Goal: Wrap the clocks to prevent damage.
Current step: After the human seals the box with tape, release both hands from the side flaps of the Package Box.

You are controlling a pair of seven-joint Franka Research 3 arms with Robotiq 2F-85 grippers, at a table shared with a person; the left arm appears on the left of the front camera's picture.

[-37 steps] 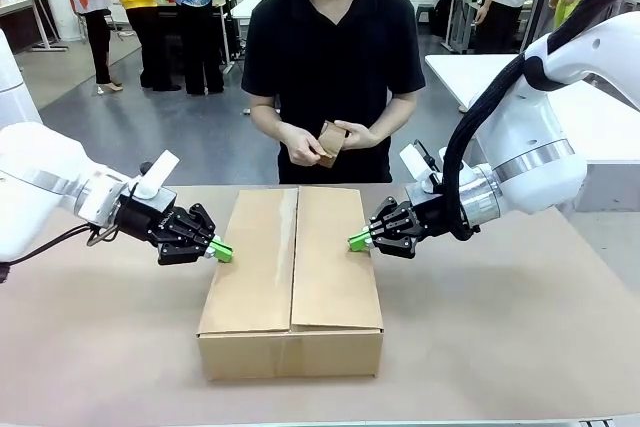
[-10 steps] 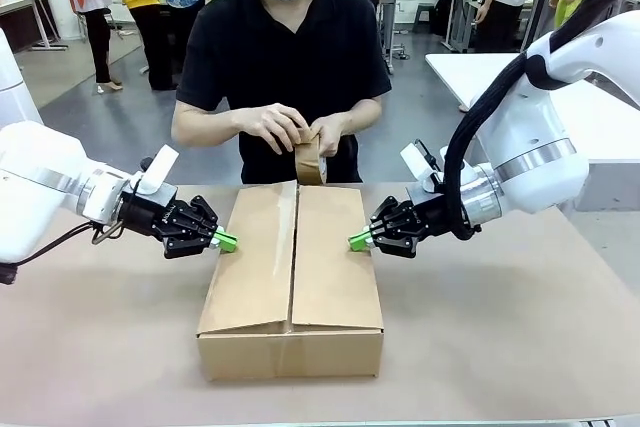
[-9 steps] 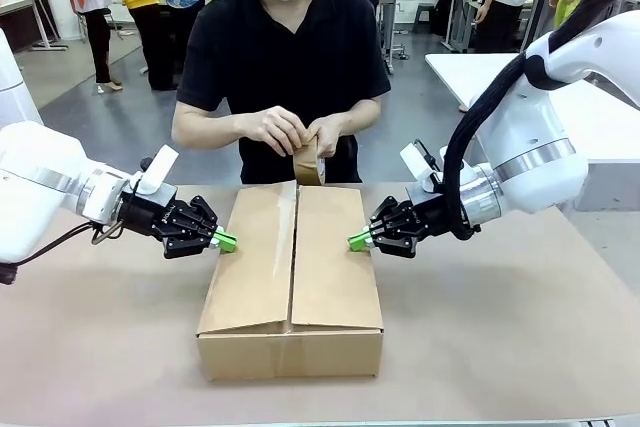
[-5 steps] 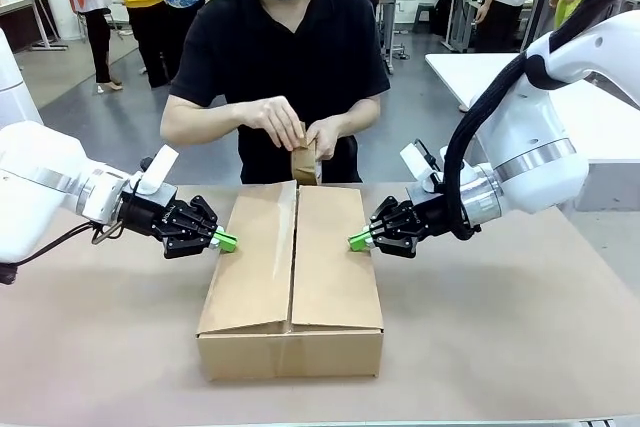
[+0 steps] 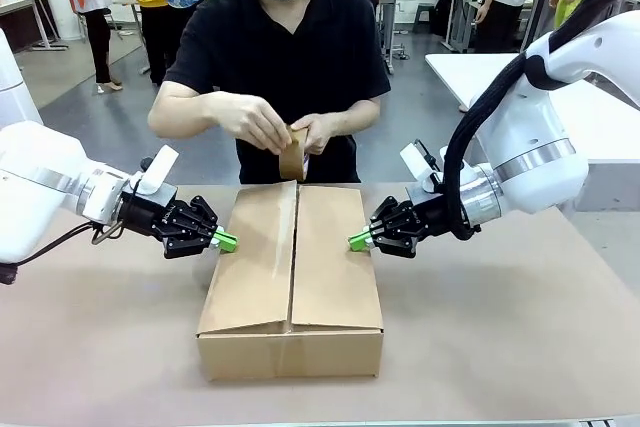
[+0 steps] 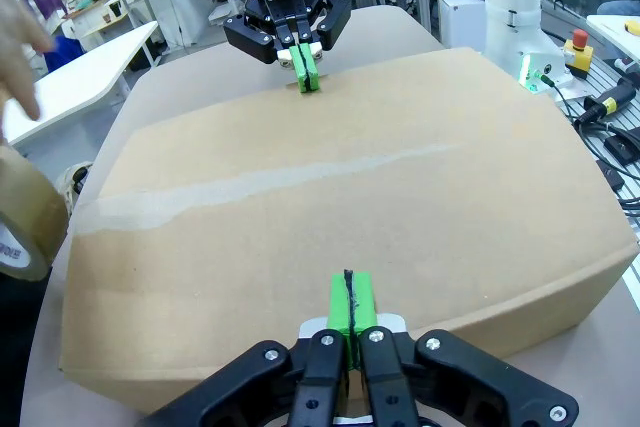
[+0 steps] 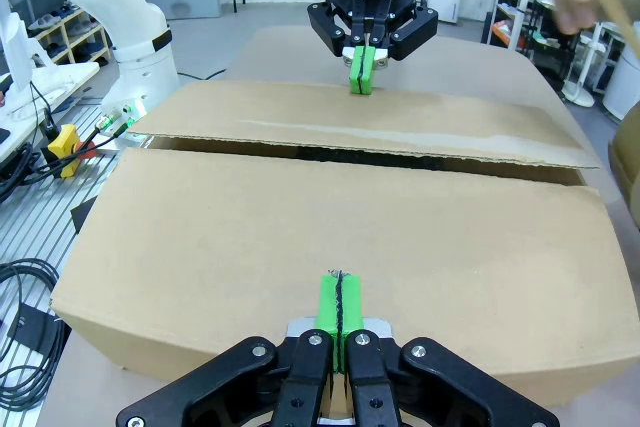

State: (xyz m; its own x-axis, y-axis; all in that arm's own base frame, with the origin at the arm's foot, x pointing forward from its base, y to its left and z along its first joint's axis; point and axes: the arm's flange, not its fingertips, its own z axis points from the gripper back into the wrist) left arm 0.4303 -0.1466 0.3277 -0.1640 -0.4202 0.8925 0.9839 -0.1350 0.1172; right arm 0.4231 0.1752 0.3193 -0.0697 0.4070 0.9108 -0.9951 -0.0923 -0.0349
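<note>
The clocks are out of view. A closed cardboard box point(image 5: 290, 277) lies in the middle of the table. My left gripper point(image 5: 227, 242) is shut, its green tips resting on the left flap's edge. On the right flap's edge, my right gripper point(image 5: 356, 240) does the same, also shut. The person holds a brown tape roll point(image 5: 293, 155) in both hands just above the box's far end. In the left wrist view my left gripper point(image 6: 350, 297) touches the box point(image 6: 340, 187), with the tape roll point(image 6: 25, 222) at the left. In the right wrist view my right gripper point(image 7: 341, 307) presses the flap point(image 7: 330, 217).
The brown table point(image 5: 500, 327) has free room in front of and beside the box. A white table point(image 5: 600, 117) stands at the back right. Cables and a yellow stop button point(image 7: 62, 139) lie off the table's side. Other people stand far behind.
The person's hands have shifted the tape roll a little to the left and turned it over the box's far end. Both grippers have stayed in place, shut.
</note>
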